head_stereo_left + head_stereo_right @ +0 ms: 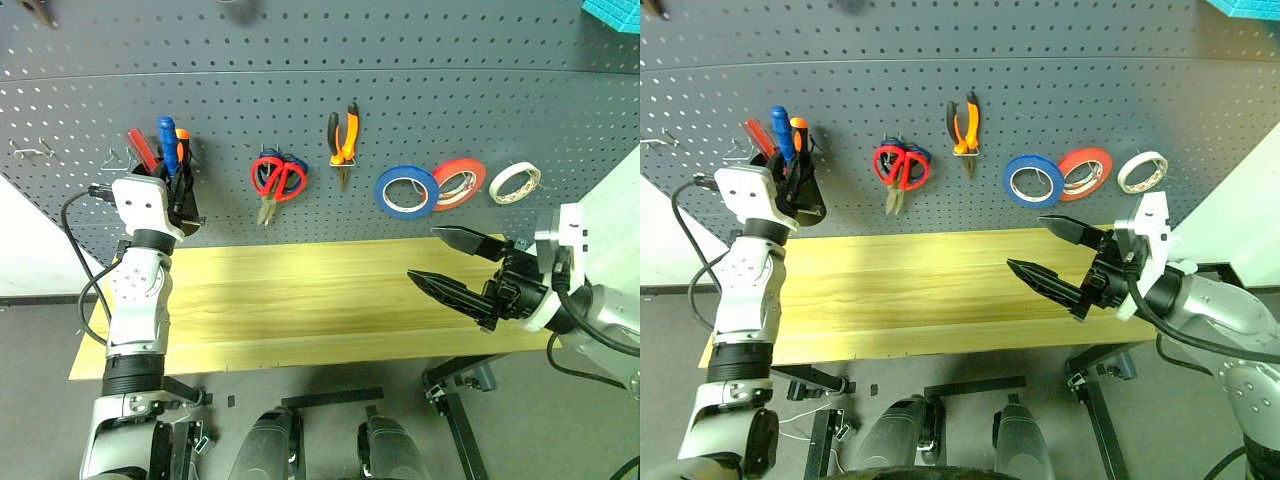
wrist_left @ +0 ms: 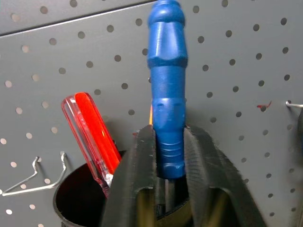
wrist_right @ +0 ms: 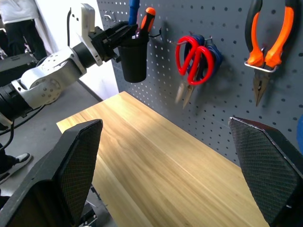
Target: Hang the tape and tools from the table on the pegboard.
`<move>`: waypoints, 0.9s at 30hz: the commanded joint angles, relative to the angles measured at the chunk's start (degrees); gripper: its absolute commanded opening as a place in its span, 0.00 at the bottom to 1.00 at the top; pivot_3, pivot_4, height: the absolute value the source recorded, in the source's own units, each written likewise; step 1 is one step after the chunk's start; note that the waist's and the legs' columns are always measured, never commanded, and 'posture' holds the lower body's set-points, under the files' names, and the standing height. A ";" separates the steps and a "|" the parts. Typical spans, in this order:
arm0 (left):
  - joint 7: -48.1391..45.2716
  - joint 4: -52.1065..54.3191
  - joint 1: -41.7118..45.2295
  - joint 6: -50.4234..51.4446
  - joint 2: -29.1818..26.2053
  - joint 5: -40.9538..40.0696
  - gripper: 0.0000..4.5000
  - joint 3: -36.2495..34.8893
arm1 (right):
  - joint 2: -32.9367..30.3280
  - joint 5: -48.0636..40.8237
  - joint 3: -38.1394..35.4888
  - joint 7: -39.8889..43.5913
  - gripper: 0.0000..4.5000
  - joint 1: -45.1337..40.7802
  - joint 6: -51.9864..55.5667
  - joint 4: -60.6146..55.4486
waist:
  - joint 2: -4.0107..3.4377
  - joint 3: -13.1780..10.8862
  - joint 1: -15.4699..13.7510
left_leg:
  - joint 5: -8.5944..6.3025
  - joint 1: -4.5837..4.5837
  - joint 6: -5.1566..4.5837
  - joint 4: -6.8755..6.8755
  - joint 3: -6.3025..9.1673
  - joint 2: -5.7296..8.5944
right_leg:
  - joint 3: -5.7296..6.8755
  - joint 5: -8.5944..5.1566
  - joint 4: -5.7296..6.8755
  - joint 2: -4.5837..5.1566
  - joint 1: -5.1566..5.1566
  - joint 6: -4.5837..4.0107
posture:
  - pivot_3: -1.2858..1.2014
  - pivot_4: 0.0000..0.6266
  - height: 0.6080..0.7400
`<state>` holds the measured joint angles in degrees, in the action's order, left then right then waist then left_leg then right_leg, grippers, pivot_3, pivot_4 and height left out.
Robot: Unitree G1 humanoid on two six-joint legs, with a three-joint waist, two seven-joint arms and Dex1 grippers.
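The blue-handled screwdriver (image 2: 166,94) stands upright in a black cup (image 1: 805,197) on the pegboard (image 1: 400,80) at the far left. My left gripper (image 2: 169,130) is shut on its handle, one finger on each side. Red-handled scissors (image 1: 278,178), orange-and-black pliers (image 1: 343,135) and the blue tape (image 1: 406,191) hang on the board's hooks. My right gripper (image 1: 423,253) hovers open and empty above the right end of the wooden table (image 1: 300,290).
A red screwdriver (image 2: 92,127) and an orange-black one (image 1: 182,140) share the cup. Blue-handled scissors hang behind the red ones. A red-orange roll (image 1: 459,183) and a white roll (image 1: 515,181) hang right of the blue tape. Bare wire hooks (image 1: 30,150) sit left of the cup.
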<state>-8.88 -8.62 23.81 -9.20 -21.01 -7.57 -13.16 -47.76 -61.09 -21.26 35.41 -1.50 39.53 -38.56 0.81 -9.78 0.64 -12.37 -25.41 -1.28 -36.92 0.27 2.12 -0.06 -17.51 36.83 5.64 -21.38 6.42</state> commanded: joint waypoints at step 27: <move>-13.83 21.16 11.12 15.91 -2.86 -13.63 0.99 3.65 | 5.59 15.21 8.01 7.52 1.00 -13.02 -11.36 10.92 | -0.01 3.67 -3.01 | 0.34 0.11 0.53 0.70 -0.24 0.17 | 0.21 0.21 -0.61 -0.34 0.09 0.40 | 0.54 0.00 1.00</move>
<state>-21.45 10.26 34.05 4.44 -22.68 -19.62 -9.84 -42.53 -47.00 -12.91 42.15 -13.37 30.32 -27.87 0.79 -6.11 -2.36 -12.04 -25.25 -0.77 -36.23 0.04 2.27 0.14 -17.26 36.23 5.25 -21.23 6.87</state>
